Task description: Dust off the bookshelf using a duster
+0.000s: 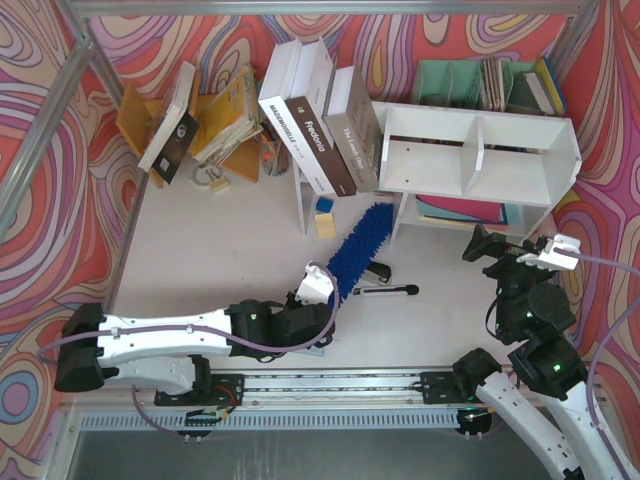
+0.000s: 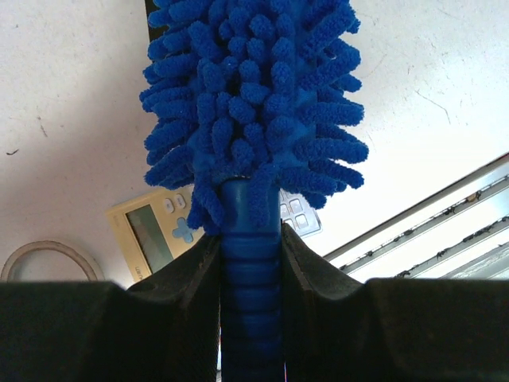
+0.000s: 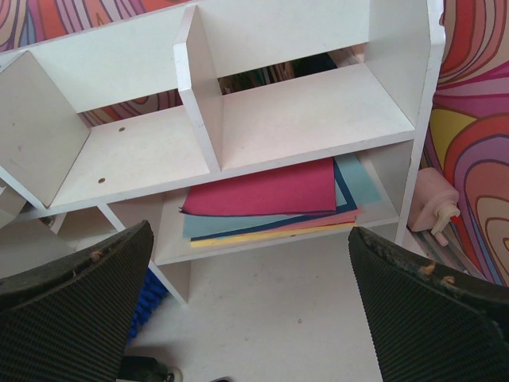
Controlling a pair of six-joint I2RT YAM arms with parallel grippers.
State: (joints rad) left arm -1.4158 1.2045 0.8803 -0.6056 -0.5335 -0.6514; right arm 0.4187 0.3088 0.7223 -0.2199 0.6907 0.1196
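One duster (image 2: 253, 119) sits clamped in left pincer (image 2: 249, 243); right pincer (image 3: 250, 255) gapes.

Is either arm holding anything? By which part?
Left gripper holds the duster, fingers clamped on its ribbed handle just below the fluffy head. Right gripper is open, holding nothing.

The duster (image 2: 253, 119) was cut off by the top edge ahead of the left gripper (image 2: 251, 267), and its handle left the bottom edge between the fingers. Its head covered part of a calculator (image 2: 151, 231) beyond the fingertips. Ahead of the right gripper (image 3: 248, 239), the bookshelf (image 3: 302, 119) was cropped left and top. In the stack of papers (image 3: 266, 199), only edges showed under the top sheet.
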